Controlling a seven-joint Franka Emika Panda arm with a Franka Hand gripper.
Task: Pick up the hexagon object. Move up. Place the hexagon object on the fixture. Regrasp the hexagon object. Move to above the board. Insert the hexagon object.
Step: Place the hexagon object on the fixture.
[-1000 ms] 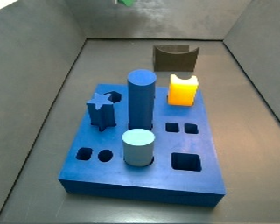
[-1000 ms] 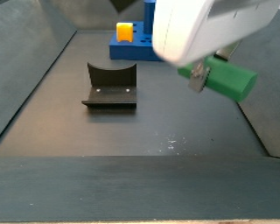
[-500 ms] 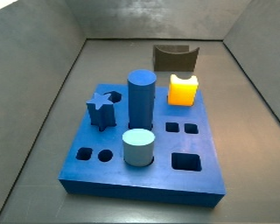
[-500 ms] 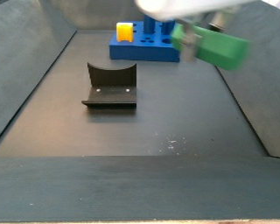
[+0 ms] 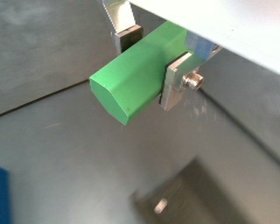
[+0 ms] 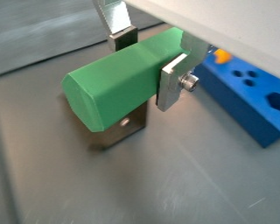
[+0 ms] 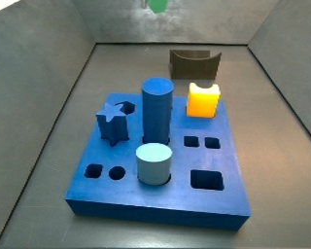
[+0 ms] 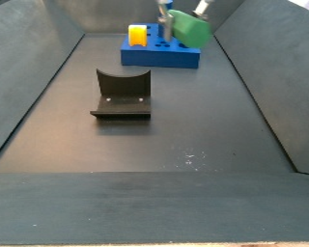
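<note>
The hexagon object (image 5: 133,77) is a bright green faceted prism, lying crosswise between my gripper's (image 5: 152,54) silver fingers (image 5: 177,80), which are shut on it. In a wrist view the hexagon object (image 6: 112,85) hangs above the dark fixture (image 6: 106,137), well clear of it. In a side view the gripper (image 8: 182,12) holds the hexagon object (image 8: 188,26) high up, in line with the blue board (image 8: 160,57) behind. The fixture (image 8: 121,95) stands empty on the floor. Only a green tip of the hexagon object (image 7: 157,5) shows in a side view; the gripper is out of that view.
The board (image 7: 158,185) carries a tall blue cylinder (image 7: 157,109), a pale blue peg (image 7: 153,161), a blue star piece (image 7: 116,121) and a glowing orange-yellow block (image 7: 204,99). The fixture (image 7: 194,64) stands behind it. Grey walls enclose the floor on every side.
My gripper has carried the green hexagon object slightly upward and away from the near side camera, staying high over the floor. Its grip is unchanged.
</note>
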